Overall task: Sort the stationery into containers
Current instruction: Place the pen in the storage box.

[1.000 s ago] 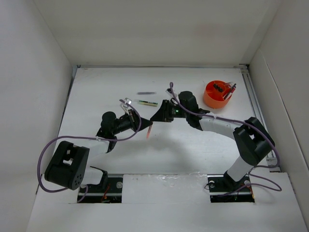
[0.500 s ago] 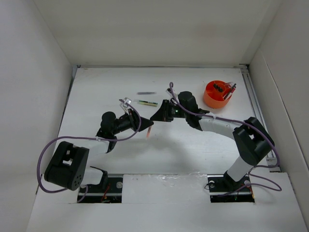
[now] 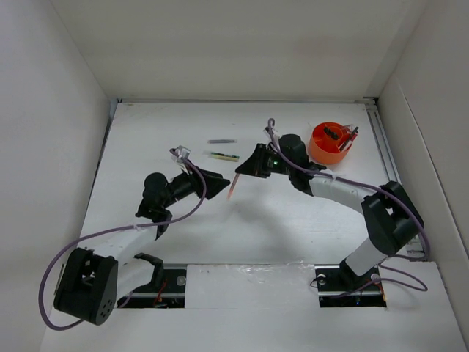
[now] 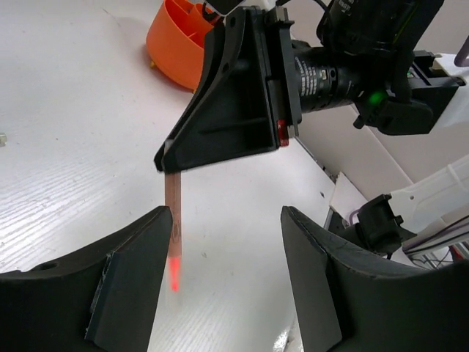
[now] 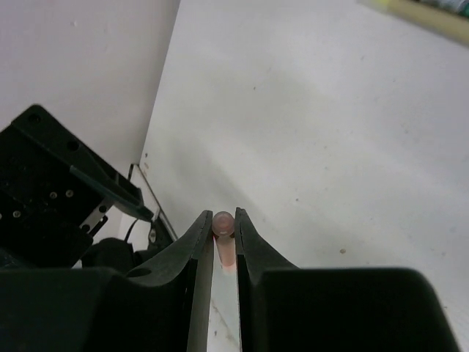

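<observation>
So the whole setup is sitting inside a plain white box: a back wall [image 3: 242,51], a left wall [image 3: 44,147] and a right wall [image 3: 432,95] are closing in around a white table [image 3: 146,139]. A thin metal rail [image 3: 242,101] is running along the table's far edge. Up front a white board [image 3: 249,308] is lying across the near edge, and a strip of clear tape [image 3: 271,270] is catching the soft, even light.

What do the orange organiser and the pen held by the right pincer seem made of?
Orange organiser: likely moulded plastic, uniform bright colour, smooth slightly glossy wall. Pink pen in the right pincer: probably translucent plastic, its lower end glowing red; finish unclear.
</observation>
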Robot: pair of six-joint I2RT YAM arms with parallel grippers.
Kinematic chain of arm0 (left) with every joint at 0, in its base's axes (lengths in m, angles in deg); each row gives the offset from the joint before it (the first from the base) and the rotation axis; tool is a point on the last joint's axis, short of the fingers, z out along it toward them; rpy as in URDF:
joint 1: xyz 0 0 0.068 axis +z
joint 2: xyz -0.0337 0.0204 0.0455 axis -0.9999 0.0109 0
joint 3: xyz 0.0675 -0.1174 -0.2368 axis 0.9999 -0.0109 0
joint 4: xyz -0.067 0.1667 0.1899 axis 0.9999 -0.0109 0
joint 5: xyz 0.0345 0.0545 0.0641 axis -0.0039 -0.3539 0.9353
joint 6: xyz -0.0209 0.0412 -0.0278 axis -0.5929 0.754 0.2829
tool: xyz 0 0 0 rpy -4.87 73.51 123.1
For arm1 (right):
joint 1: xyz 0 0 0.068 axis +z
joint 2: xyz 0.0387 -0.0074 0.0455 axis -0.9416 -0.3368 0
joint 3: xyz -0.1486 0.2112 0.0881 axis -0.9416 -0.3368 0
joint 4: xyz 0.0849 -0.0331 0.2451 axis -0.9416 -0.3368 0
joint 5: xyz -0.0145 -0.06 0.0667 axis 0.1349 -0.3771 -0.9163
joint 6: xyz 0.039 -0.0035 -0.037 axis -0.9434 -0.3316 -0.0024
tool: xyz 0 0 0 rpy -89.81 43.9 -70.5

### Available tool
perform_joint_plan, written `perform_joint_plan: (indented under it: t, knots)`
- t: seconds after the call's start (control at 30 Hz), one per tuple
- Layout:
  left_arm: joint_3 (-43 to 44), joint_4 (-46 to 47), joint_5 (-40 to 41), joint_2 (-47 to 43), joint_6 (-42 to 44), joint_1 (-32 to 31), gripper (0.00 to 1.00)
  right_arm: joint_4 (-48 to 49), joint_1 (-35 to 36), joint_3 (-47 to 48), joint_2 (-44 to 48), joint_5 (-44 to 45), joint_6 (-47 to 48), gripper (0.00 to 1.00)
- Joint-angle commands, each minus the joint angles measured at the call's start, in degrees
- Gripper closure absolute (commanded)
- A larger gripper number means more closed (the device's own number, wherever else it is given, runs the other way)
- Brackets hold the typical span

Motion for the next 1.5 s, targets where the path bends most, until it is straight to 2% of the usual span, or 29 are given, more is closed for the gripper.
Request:
perform_joint_plan:
  t: [0.0, 0.17, 0.23, 0.33, 0.47, 0.57, 0.73, 0.83, 1.07, 1.47]
  knots:
    - [0.4, -2.6, 1.3, -3.4, 2.0, -0.2, 0.42, -0.3, -2.3, -0.1, 3.8, 3.6, 1.1, 1.00]
    - [0.4, -2.7, 1.9, -3.9, 0.4, -0.2, 0.42, -5.1, -8.2, -0.1, 6.6, 10.1, -0.3, 1.00]
    - [-0.1, 0.9, -1.3, -2.6, -1.2, -0.2, 0.42, -5.8, -10.6, -0.7, 7.3, 13.6, -2.4, 1.00]
    - [-0.1, 5.0, -3.9, -1.3, -3.4, -0.2, 0.42, -6.6, -16.8, -2.2, 9.0, 15.2, -3.6, 1.00]
    - [-0.1, 5.5, -5.2, -0.6, -3.4, -0.2, 0.42, -6.6, -24.9, -2.7, 12.7, 18.2, -4.4, 1.00]
    - [-0.7, 4.1, -5.2, -1.8, -3.4, -0.2, 0.42, -8.3, -30.2, -2.6, 16.5, 23.2, -5.1, 1.00]
    - [-1.2, 0.3, -3.2, -6.6, -2.0, -0.2, 0.42, -15.4, -36.7, 0.6, 19.9, 39.2, -5.6, 1.00]
    - [-1.2, -1.8, -2.2, -9.1, -1.3, -0.2, 0.42, -17.4, -37.9, 3.0, 20.7, 47.2, -5.6, 1.00]
    - [-1.2, -3.5, -1.6, -9.6, -0.1, -1.4, 0.42, -23.5, -37.2, 9.8, 16.6, 57.6, -2.7, 1.00]
    - [-0.7, -4.6, -1.0, -8.3, 0.4, -1.4, 0.42, -24.0, -38.3, 12.7, 7.5, 60.9, -1.7, 1.00]
